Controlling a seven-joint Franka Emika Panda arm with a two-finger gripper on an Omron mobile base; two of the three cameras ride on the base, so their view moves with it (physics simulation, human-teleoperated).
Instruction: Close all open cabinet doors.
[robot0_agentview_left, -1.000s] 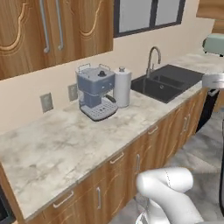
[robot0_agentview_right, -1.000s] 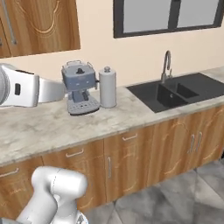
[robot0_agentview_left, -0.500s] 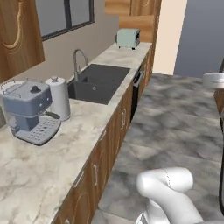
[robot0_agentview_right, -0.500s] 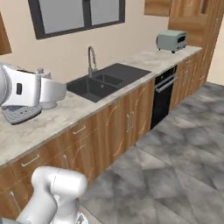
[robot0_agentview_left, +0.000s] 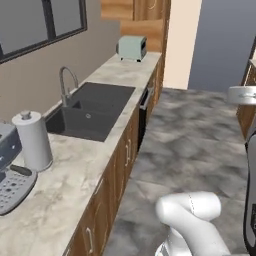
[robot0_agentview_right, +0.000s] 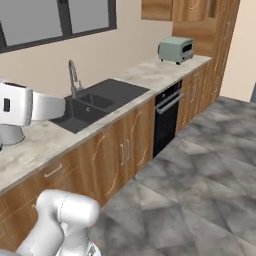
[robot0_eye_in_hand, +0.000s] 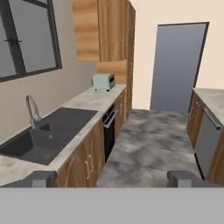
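Where the marble counter (robot0_agentview_left: 65, 185) runs toward the far wall, a dark sink (robot0_agentview_left: 92, 110) sits mid-run, a cabinet door (robot0_eye_in_hand: 111, 30) hangs above the far end (open or closed: cannot tell), with a toaster (robot0_agentview_left: 132, 48) beneath. Gripper (robot0_eye_in_hand: 111, 178) released, holding nothing.

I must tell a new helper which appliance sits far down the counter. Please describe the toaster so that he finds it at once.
Follow the long marble counter past the black sink to its far end, where it meets the tall wooden cabinet. The toaster stands there, below the upper cabinet. It is a small pale green box, the one such thing beyond the sink.
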